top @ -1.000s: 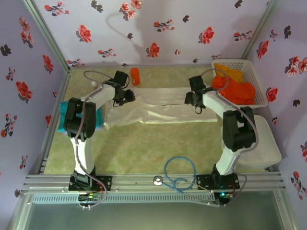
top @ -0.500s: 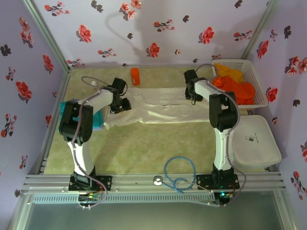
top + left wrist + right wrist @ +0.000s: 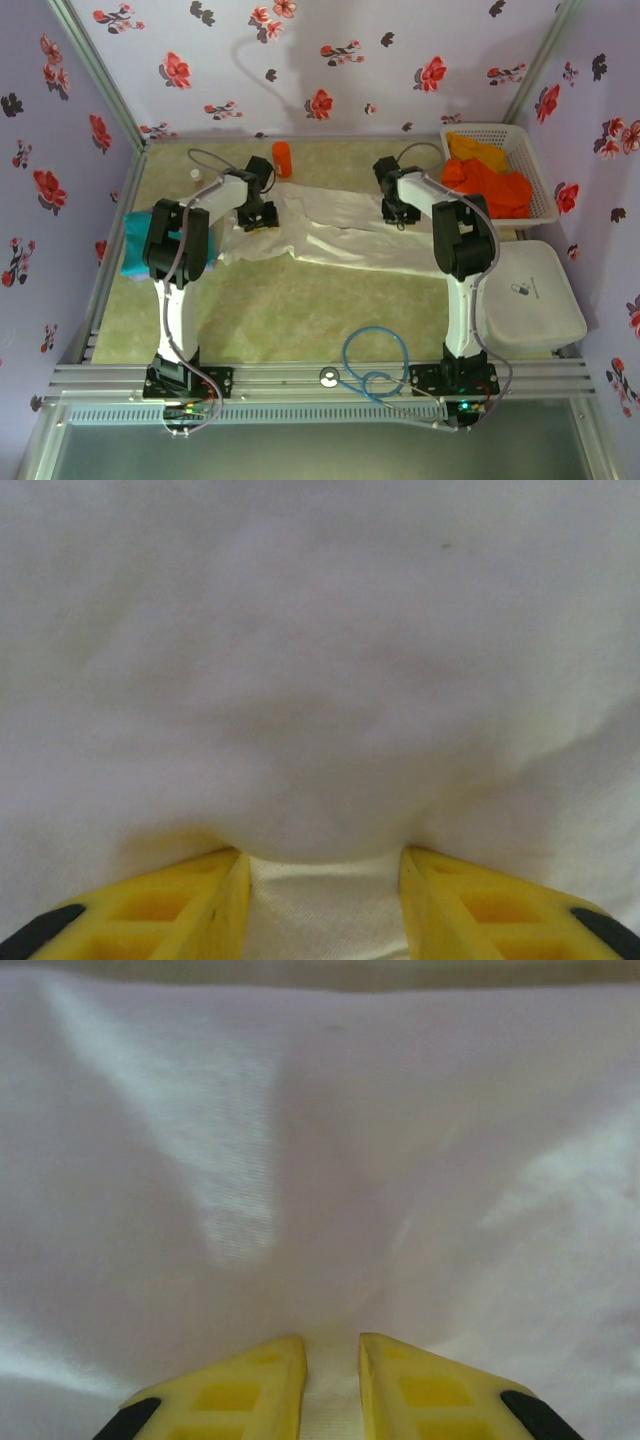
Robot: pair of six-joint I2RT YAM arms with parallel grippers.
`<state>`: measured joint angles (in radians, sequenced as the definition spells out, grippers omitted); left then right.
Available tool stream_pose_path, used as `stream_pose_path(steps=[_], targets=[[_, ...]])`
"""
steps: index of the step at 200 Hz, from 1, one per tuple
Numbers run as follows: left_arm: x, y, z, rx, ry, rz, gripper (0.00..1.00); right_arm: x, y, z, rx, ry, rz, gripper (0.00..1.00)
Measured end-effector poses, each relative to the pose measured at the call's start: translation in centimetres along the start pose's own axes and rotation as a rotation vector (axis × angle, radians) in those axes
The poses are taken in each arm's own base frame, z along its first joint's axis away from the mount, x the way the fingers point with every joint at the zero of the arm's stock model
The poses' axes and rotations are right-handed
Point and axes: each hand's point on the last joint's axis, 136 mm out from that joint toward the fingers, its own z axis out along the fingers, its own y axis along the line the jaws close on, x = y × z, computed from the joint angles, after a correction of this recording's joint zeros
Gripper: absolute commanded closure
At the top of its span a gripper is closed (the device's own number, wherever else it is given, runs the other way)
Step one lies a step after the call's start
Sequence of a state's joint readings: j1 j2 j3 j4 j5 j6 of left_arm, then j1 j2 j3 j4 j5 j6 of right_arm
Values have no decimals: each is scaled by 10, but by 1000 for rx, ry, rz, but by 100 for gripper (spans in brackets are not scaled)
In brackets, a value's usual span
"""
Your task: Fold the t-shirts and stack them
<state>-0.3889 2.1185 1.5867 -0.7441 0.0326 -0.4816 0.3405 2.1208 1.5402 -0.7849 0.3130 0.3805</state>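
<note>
The white t-shirt (image 3: 340, 235) lies spread over the far half of the table (image 3: 300, 320), its long axis left to right. It reaches nearer me than half a second ago. Orange t-shirts (image 3: 490, 185) sit heaped in the basket (image 3: 546, 205), and the teal t-shirt (image 3: 135, 245) lies at the left edge. My right gripper (image 3: 398, 213) is closing on the white cloth. My left gripper (image 3: 257, 219) has its fingers apart with a fold between them, and I cannot tell whether it grips.

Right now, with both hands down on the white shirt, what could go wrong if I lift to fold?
The left hand has its fingers wide with the white t-shirt bulging between, while the right hand is still closing on the cloth; uneven grips may skew the fold or drop a side. The orange bottle stands just beyond the left hand and could get knocked or dragged.
</note>
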Motion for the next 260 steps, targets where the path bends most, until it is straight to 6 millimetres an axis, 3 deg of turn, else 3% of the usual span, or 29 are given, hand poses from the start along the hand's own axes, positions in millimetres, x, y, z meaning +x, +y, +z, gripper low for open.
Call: stream_pose_path(steps=[59,95,124,151,183,208,237,254,260], targets=[[-2,-68,8,35,-5,158,59,117,34,-40,-154,181,-156,76],[2,-114,8,78,-12,242,59,174,48,-63,-273,260,-147,75],[-7,-160,14,142,-28,304,58,212,64,-73,-340,310,-124,75],[-17,-192,18,203,-59,342,57,231,79,-84,-402,309,-87,74],[-25,-208,17,241,-80,365,54,224,77,-93,-413,255,-26,71],[-27,-208,10,244,-85,376,52,202,73,-107,-420,172,-1,57],[-25,-196,-9,223,-81,384,50,144,71,-139,-461,16,38,48],[-24,-183,-37,199,-101,380,50,98,66,-161,-479,-94,66,44],[-24,-180,-50,194,-115,379,50,82,66,-168,-481,-129,72,39]])
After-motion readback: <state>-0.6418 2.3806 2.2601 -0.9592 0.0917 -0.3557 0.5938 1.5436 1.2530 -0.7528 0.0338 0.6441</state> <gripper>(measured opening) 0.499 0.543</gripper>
